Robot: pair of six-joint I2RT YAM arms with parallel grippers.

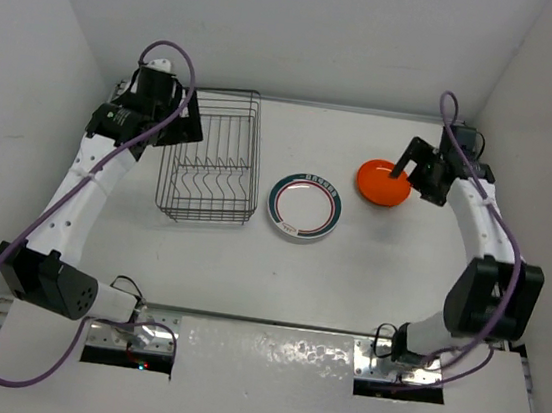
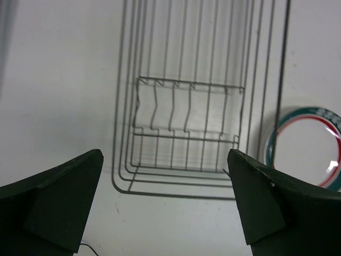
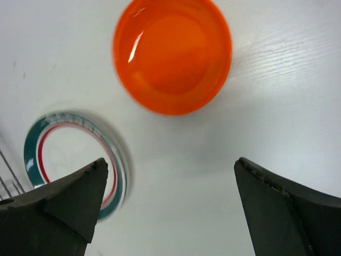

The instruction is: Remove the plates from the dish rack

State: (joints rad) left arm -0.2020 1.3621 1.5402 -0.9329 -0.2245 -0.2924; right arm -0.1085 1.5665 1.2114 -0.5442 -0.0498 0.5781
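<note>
The dish rack (image 1: 206, 220) is a dark wire basket left of centre, and no plates stand between its prongs (image 2: 186, 136). A white plate with a teal-and-red rim (image 1: 304, 208) lies flat on the table to its right. It shows at the right edge (image 2: 309, 154) of the left wrist view. A small orange plate (image 1: 379, 184) lies flat further right. My left gripper (image 1: 188, 120) hovers open over the rack's far left end, empty (image 2: 165, 154). My right gripper (image 1: 404, 172) is open and empty well above the table by the orange plate (image 3: 172, 56), jaws wide (image 3: 171, 161).
White walls close in the table on the left, back and right. The white plate (image 3: 64, 154) lies left of the right gripper's left finger. Both arm bases are bolted at the near edge.
</note>
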